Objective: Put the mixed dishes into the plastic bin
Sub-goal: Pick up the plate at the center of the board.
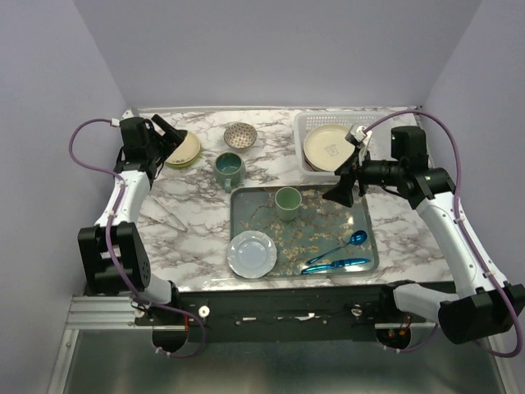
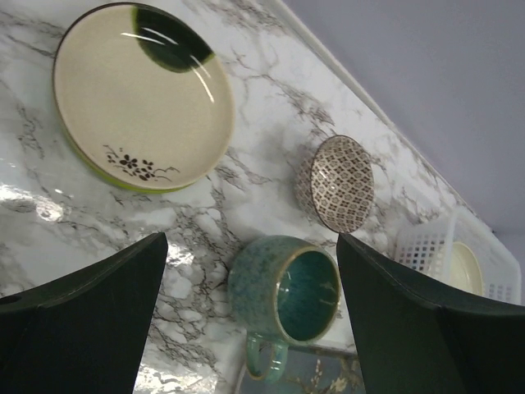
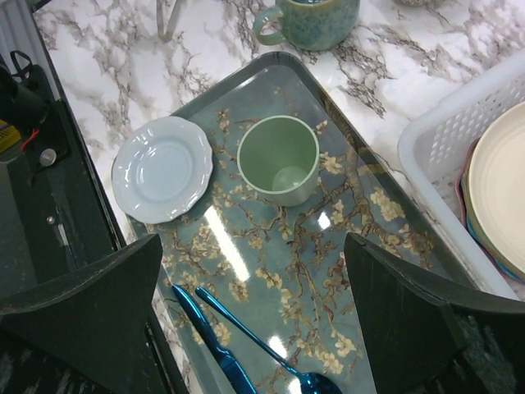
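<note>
Wide-spread and empty, the left gripper (image 2: 250, 240) hangs over the marble table (image 1: 176, 215) at its far left. A little ahead of its fingers stands the teal mug (image 2: 287, 291), upright, with its handle toward the tray. Beyond the mug the patterned bowl (image 2: 340, 182) sits on the table. To the left of both lies the cream plate (image 2: 139, 98), which has a green rim, a dark green patch and a small flower print. These three are apart from one another and outside the white bin (image 1: 305, 125), which sits at the far right corner of the table.

On the other side, the right gripper (image 3: 252, 240) is also spread wide and holds nothing. It hangs over the grey tray (image 3: 271, 271), close beside the bin. Below it a green cup (image 3: 279, 156) stands upright on the tray. A small pale blue plate (image 3: 162, 168) lies at the tray's near left corner, overlapping its rim. A blue spoon (image 1: 354, 238) and a second blue utensil (image 1: 335, 265) lie side by side near the tray's near right corner. Inside the bin rests a stack of plates (image 1: 328, 146), a cream one on top.
</note>
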Motion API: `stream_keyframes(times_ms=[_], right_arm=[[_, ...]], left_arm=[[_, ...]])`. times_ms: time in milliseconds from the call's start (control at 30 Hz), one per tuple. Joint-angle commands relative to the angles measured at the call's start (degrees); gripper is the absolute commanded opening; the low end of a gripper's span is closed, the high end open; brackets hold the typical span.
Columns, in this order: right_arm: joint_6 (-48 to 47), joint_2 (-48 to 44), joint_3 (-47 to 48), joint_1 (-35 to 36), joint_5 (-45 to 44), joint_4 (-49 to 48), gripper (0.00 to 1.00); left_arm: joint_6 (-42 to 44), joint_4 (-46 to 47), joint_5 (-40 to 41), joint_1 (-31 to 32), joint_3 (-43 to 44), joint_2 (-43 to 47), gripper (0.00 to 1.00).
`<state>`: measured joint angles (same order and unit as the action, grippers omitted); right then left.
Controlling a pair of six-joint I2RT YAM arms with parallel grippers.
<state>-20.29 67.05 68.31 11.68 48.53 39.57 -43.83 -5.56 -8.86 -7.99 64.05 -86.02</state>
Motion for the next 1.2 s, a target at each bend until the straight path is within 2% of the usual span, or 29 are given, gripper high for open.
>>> stream_keyframes(times_ms=[0, 133, 400, 633, 1167], right_arm=[[1.13, 0.37, -2.74, 0.36, -0.11, -3.87, 1.0], [1.31, -0.6, -8.27, 0.36, 1.91, -7.31, 1.0], [0.52, -1.04, -8.99, 0.36, 1.92, -7.67, 1.0], [0.34, -1.3, -9.16, 0.36, 0.95, -7.76, 1.0], [-0.1, -1.13, -9.25, 0.36, -0.55, -7.93, 1.0]], left_arm=[[-0.47, -6.56, 4.64, -2.12, 5.2, -6.7, 0.92], [0.06, -12.95, 8.42, -2.29, 11.51, -12.06, 0.91], [1.21, -15.97, 14.66, -2.29, 14.87, -18.04, 0.87], [2.0, -18.69, 14.05, -2.29, 21.1, -24.37, 0.75], [3.58, -21.51, 14.93, -2.29, 26.73, -32.45, 0.65]])
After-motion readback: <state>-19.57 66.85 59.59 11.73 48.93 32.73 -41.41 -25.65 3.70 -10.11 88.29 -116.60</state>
